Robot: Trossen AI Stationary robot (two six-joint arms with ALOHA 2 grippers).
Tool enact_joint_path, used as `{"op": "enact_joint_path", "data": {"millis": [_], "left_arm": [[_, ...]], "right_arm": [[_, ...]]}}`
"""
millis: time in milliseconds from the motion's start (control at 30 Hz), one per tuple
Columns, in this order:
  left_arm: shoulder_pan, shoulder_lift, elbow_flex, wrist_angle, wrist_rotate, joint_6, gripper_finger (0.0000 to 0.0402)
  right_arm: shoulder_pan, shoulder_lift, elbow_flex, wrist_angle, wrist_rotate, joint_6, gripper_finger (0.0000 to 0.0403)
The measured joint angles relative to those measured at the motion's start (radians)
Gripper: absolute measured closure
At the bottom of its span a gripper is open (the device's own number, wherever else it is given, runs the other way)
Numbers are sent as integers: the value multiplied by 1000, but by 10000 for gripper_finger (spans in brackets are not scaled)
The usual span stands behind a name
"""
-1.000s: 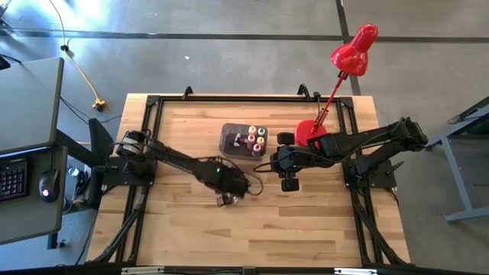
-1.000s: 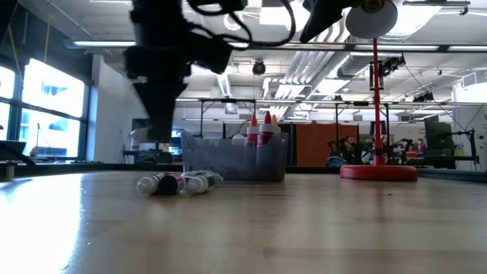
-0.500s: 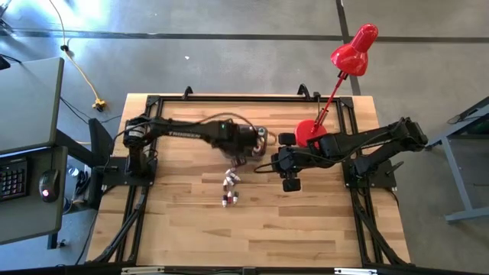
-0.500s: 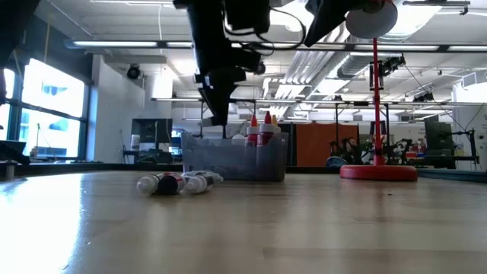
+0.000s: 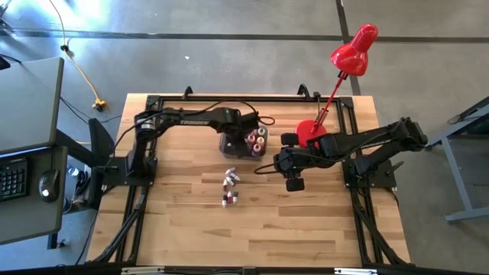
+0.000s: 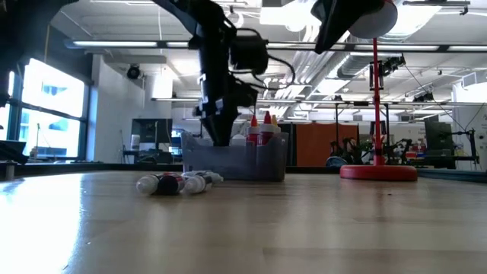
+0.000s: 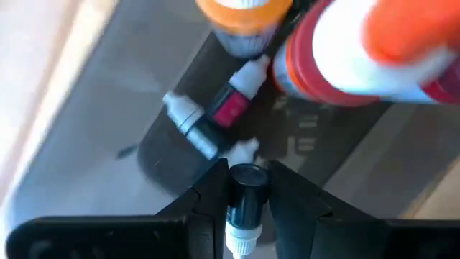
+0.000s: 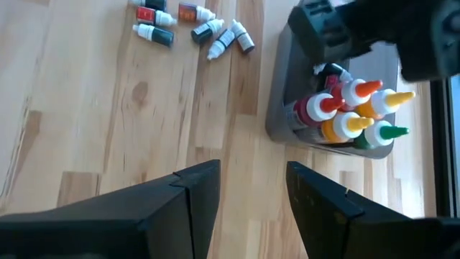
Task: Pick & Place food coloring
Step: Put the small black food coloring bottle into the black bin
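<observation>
The food coloring is in three places. Several slim vials lie on their sides on the table (image 5: 229,188) (image 6: 175,183) (image 8: 190,25). Stubbier bottles with red, orange, yellow and green tips stand in the dark grey bin (image 5: 243,142) (image 6: 236,164) (image 8: 352,108). More vials lie on the bin's floor (image 7: 215,119). My left gripper (image 5: 234,137) (image 6: 217,137) (image 7: 246,216) reaches down into the bin, shut on one vial. My right gripper (image 5: 293,183) (image 8: 251,187) hangs open over bare table, right of the loose vials. My left gripper pinches a small vial between its two fingers, on the vial's dark body (image 7: 248,188). The fingers point down from above into the bin's left part. The vial lies along the fingers, its white end (image 7: 241,241) back toward the wrist. It is lifted clear above the bin's floor.
A red desk lamp stands on the table's far right, with its base (image 5: 309,131) (image 6: 377,172) close to my right arm and its head (image 5: 350,55) beyond the far edge. Bare wood stretches across the table's near half. A desk with a keyboard stands off to the left.
My left gripper has risen from the loose vials on the table, swung toward the far edge with one vial in its fingers, and come down into the bin's left part. The other loose vials have stayed where they were.
</observation>
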Motion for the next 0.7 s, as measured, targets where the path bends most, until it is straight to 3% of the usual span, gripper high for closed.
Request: {"op": "enact_joint_path", "data": {"millis": [100,500,700], "left_arm": [[10,37,0,-6,35,39,321],[6,72,1,9,15,104,317],[6,72,1,16,13,128,267]], "right_arm": [[0,0,0,-3,0,-4,249],[0,0,0,-25,0,-6,249],[0,0,0,-24,0,-7,249]]}}
